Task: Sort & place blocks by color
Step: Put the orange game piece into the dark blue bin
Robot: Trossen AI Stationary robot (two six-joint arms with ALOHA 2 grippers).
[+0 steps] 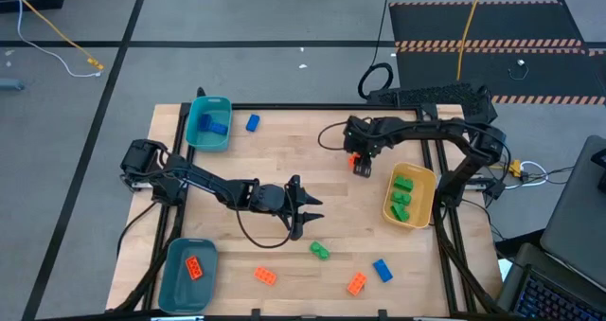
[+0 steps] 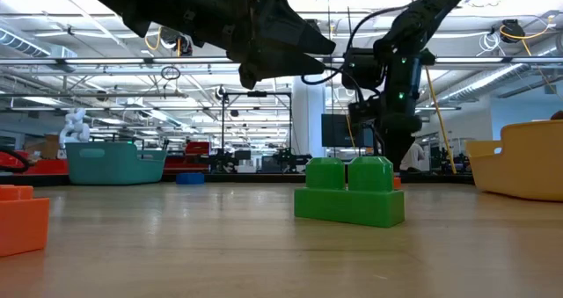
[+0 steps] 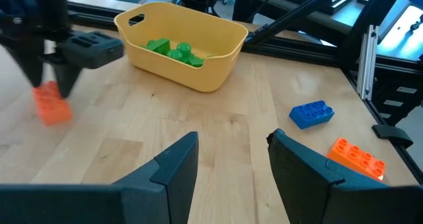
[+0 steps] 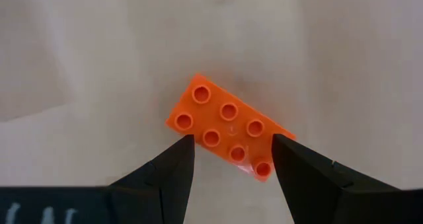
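On the pale wooden table (image 1: 284, 160), both grippers stand with jaws apart, the right gripper (image 4: 228, 159) over an orange block (image 4: 228, 128), the left gripper (image 1: 308, 217) mid-table; an open-plan workshop lies behind.

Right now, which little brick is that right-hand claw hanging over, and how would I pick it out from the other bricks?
Find the yellow bin on the table's right side, holding green bricks. Just beside it, toward the table's middle, the right gripper hangs open over an orange brick with eight studs. The other loose orange bricks lie along the near edge; this one sits alone, next to the yellow bin.
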